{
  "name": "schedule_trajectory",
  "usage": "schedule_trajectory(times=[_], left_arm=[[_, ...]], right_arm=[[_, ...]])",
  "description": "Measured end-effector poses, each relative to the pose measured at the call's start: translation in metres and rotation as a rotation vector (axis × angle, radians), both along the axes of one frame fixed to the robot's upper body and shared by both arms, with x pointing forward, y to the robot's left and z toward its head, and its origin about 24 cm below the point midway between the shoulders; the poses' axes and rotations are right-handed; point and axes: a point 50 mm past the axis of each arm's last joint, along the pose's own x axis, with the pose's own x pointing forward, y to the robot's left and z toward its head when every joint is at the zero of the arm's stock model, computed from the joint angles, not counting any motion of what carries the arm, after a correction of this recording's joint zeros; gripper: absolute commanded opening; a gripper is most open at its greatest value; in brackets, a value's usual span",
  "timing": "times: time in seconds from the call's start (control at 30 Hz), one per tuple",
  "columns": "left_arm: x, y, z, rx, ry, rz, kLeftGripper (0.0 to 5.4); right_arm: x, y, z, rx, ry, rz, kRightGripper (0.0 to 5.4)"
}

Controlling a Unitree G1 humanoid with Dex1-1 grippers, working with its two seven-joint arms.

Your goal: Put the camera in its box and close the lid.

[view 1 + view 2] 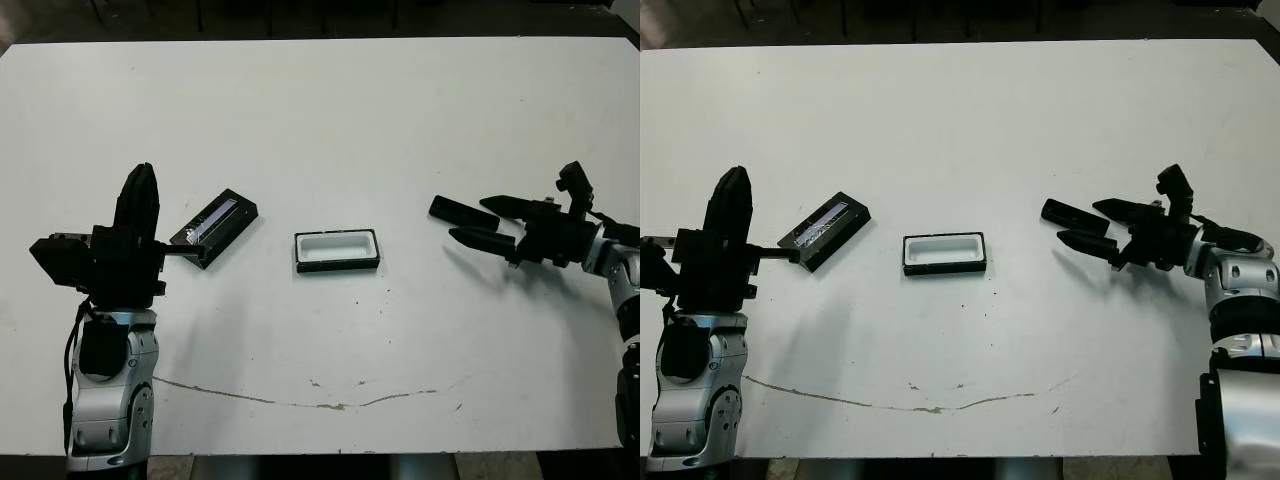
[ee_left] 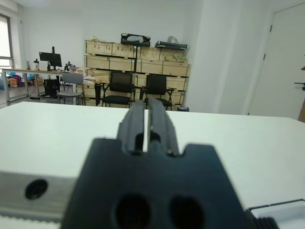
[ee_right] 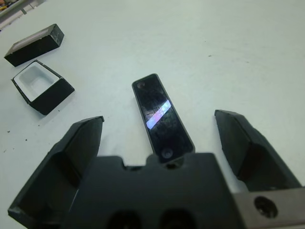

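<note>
— Where do we stand with the camera (image 3: 163, 119)?

— We have not lifted it yet. It lies flat on the table (image 1: 330, 120), screen up, between the fingers of our right gripper (image 3: 162, 143), which are spread wide on either side of it and grasp nothing. In the wrist view neither finger touches it.

— And the box (image 1: 337, 250)?

— Open and empty, white lining showing, well beyond the tips of our right fingers, roughly midway between our two grippers. The lid (image 1: 214, 228) rests off the box, just past it from the right fingers and near our left gripper (image 2: 147, 119), stripe side up. That gripper's fingers are pressed together, only a thin slit between them, holding nothing, and they point up and away from the table.

— So nothing is done?

— We judge all three steps remain: take the camera, seat it in the box, fit the lid on.

— What of the table?

— White and matt, mostly bare, with a thin brownish crack or stain line (image 1: 300, 400) running across it nearer to us than any of the things, plus a few small specks.

— The room?

— Past the far edge, our left wrist view shows black chairs (image 2: 119, 88), stacked wooden crates (image 2: 119, 62), a desk with a monitor (image 2: 50, 58), and white walls.
</note>
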Motion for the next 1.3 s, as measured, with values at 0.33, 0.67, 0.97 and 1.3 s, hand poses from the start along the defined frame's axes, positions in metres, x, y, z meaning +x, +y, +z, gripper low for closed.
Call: schedule_trajectory(times=[0.33,0.67,0.97,1.3], left_arm=[[0.0,0.001,-0.002,-0.001,0.007,-0.001,0.0],[0.0,0.001,-0.002,-0.004,0.008,-0.002,0.0],[0.0,0.002,-0.002,-0.014,0.005,-0.004,0.0],[0.0,0.003,-0.002,-0.015,0.005,-0.002,0.0]], right_arm=[[-0.001,-0.001,-0.004,-0.067,-0.054,-0.056,4.39],[0.0,-0.002,-0.003,-0.238,-0.096,0.0,2.56],[-0.003,-0.012,0.007,-0.328,-0.034,0.121,0.99],[-0.003,-0.017,0.012,-0.307,-0.034,0.119,0.53]])
